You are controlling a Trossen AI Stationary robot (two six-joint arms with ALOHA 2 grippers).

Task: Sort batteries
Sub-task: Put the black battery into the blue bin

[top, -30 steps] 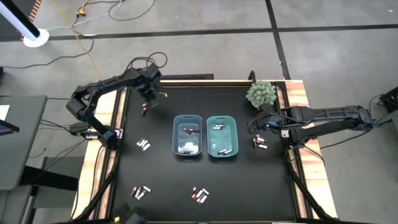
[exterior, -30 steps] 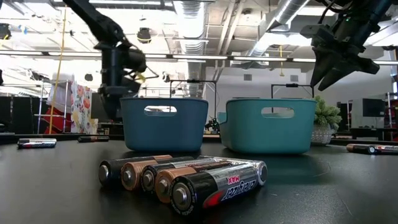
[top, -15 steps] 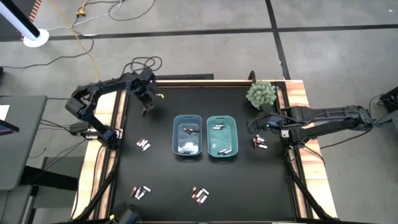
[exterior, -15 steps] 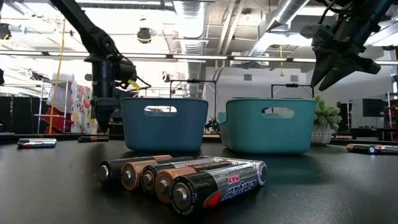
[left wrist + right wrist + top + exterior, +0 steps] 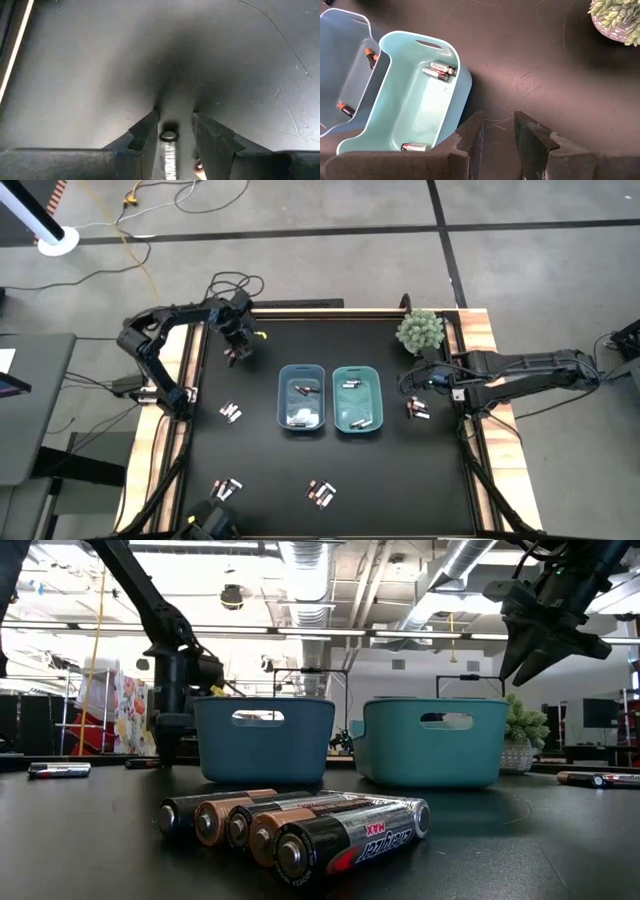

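At the near edge of the black table (image 5: 400, 490), right in front of the low camera, a cluster of batteries (image 5: 300, 825) lies side by side, ends toward the lens. In the overhead view this is the small group (image 5: 320, 493) near the front middle, with another small group (image 5: 227, 488) to its left.

Farther in, at mid-table, two bins stand just beside each other: a blue bin (image 5: 302, 398) on the left and a teal bin (image 5: 357, 399) on the right. Both hold a few batteries; in the right wrist view several cells (image 5: 439, 71) lie on the teal bin's floor. A few more batteries (image 5: 231, 413) lie on the mat left of the blue bin, and another few (image 5: 417, 410) right of the teal bin.

The right gripper (image 5: 497, 134) hangs above the table right of the teal bin, near those batteries. Its fingers (image 5: 532, 137) stand slightly apart with only bare mat showing between them; it holds nothing.

Toward the far left corner, the left gripper (image 5: 173, 131) is down at the table surface. Its fingers (image 5: 145, 137) are set on either side of two batteries, which sit in the narrow gap between them; whether they press on them or just flank them cannot be told.

At the far right corner stands a small potted plant (image 5: 419, 330).
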